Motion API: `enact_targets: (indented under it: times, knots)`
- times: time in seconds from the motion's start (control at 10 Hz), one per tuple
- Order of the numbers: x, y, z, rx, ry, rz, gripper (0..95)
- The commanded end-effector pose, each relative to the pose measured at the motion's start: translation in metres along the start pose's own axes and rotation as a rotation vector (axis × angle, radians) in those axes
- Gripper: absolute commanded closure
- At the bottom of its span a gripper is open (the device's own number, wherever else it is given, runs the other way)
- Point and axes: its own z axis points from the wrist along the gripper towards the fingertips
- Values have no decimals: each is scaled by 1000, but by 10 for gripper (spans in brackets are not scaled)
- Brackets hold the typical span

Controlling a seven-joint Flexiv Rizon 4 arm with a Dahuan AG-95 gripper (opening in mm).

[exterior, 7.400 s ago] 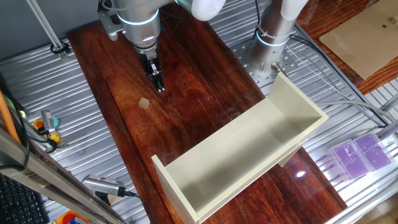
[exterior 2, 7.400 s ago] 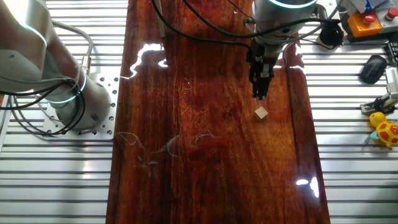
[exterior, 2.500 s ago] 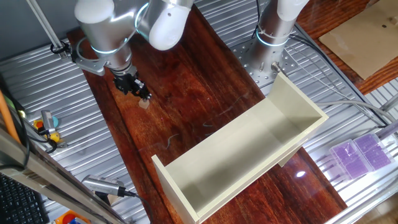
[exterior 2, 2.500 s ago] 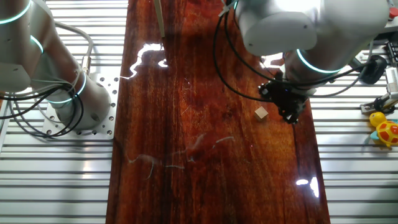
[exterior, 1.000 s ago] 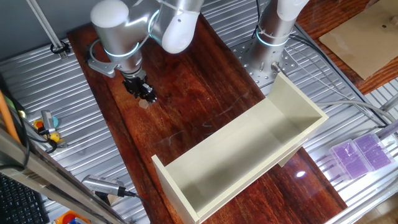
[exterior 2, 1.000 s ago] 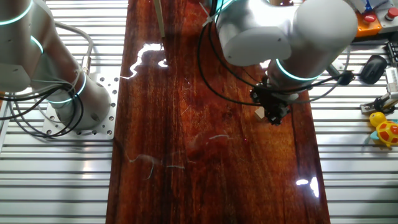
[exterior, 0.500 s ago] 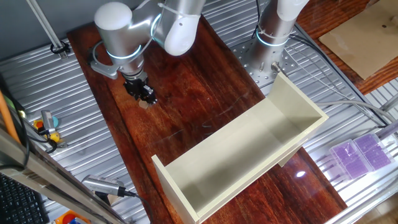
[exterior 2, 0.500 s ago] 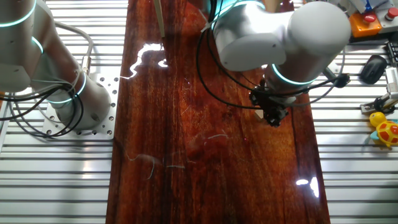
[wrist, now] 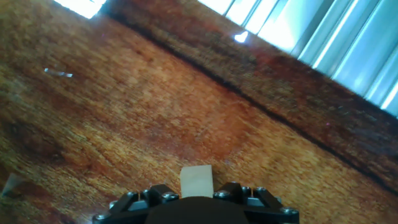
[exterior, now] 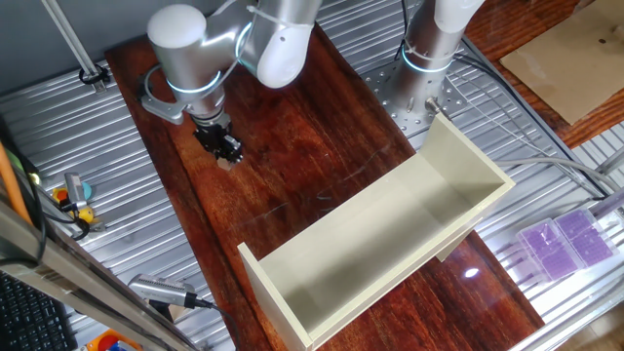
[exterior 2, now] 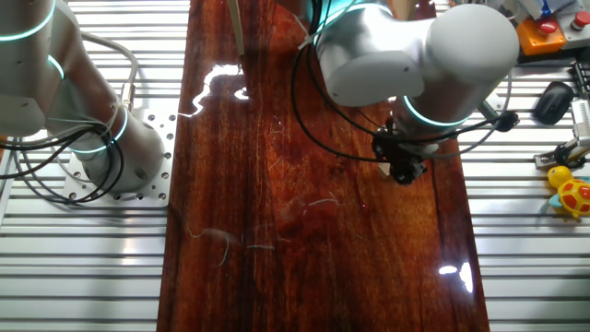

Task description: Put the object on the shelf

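Note:
The object, a tiny light-tan wooden cube (exterior: 226,163), sits on the dark wooden table top at the left. My gripper (exterior: 225,151) is down on it, with the jaws on either side. In the hand view the cube (wrist: 196,181) shows between the black fingers (wrist: 160,194), tight against them, resting on the wood. In the other fixed view only a sliver of the cube (exterior 2: 383,169) shows beside the gripper (exterior 2: 403,172). The shelf (exterior: 458,161), a long cream-white open box, lies on the table to the right, well apart from the gripper.
The arm's base (exterior: 429,49) stands behind the shelf's far end. A flat tan board (exterior: 575,58) lies at the far right. Tools and toys (exterior 2: 572,189) lie on the ribbed metal beside the table. A purple box (exterior: 565,239) sits at the right.
Over the last seconds the gripper came down and settled over the cube. In the last half second the arm has barely moved.

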Motion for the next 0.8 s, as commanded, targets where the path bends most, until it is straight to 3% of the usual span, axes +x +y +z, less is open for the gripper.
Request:
enact_targets:
  times: [0.1,0.3,0.4,0.6,0.8]
  knots:
    - [1,0,-5,-11,0,6,950]
    - [1,3,-21,-8,24,17,950]
    - [3,4,-34,-13,30,19,950]
    - [7,10,-75,-16,33,17,950]
    - [11,11,-94,-11,40,15,950]
